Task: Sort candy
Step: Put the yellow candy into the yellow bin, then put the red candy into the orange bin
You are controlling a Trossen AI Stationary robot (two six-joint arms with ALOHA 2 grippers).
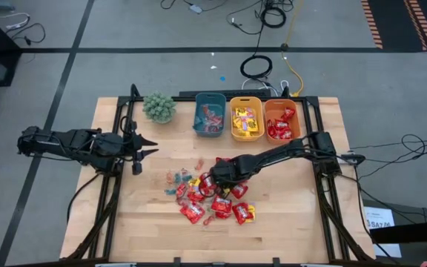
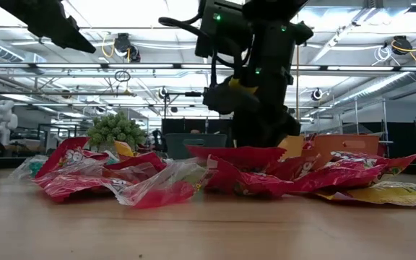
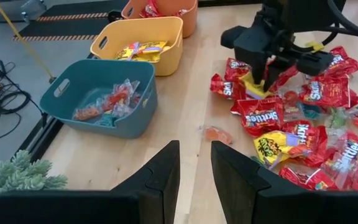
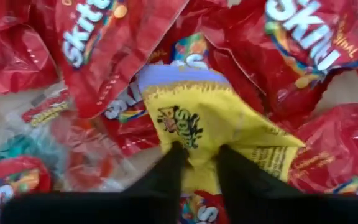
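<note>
Right wrist view shows my right hand (image 4: 197, 155) clamped on a yellow packet (image 4: 216, 124) edge; I should lift slowly, shedding red packets (image 4: 104, 43), toward the yellow bin (image 1: 247, 119).

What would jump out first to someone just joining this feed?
The heap of red and yellow candy at the table's centre, with the right gripper down in it, fingers pinching a yellow packet. Behind stand the teal bin, yellow bin and orange bin; the left gripper waits aside.

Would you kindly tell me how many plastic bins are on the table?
3, in a row along the far edge: teal bin on the left, yellow bin in the middle, orange bin on the right.
</note>
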